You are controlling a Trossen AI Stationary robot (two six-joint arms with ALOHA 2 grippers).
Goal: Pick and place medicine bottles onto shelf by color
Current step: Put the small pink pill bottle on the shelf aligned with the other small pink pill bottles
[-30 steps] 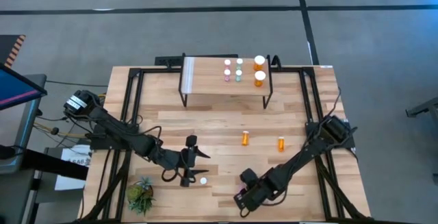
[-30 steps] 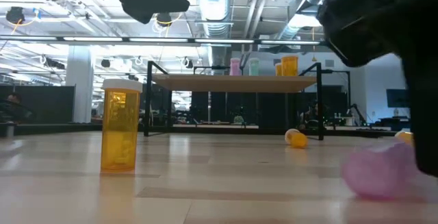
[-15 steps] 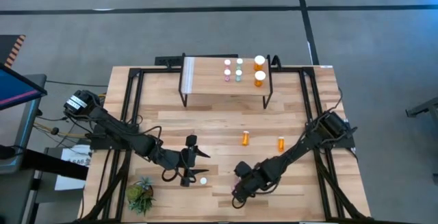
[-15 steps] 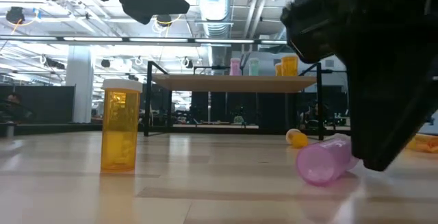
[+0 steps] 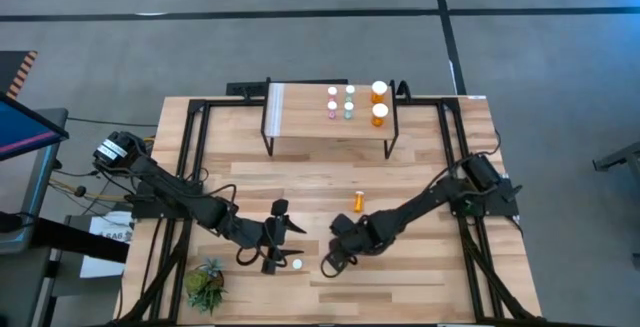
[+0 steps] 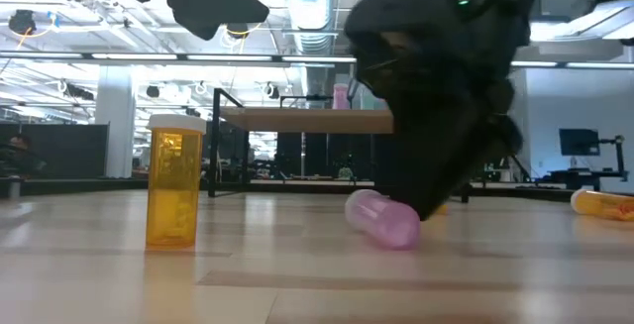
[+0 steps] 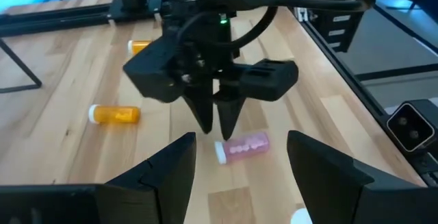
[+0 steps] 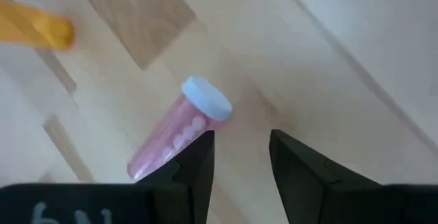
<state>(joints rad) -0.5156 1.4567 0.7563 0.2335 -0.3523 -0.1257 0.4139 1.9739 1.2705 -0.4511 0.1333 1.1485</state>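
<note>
Pink bottle [image 8: 176,136] — white cap, pale pills inside — on its side.

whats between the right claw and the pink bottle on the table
Nothing. In the right wrist view the pink bottle lies right beside one finger of the right claw, outside its open gap.

No legible text, labels, numbers — none

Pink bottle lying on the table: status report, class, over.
Right gripper over the pink white-capped pill bottle, fingers partly open, not gripping. Bottle on its side. Left gripper open, waiting nearby. Nothing blocking.
</note>
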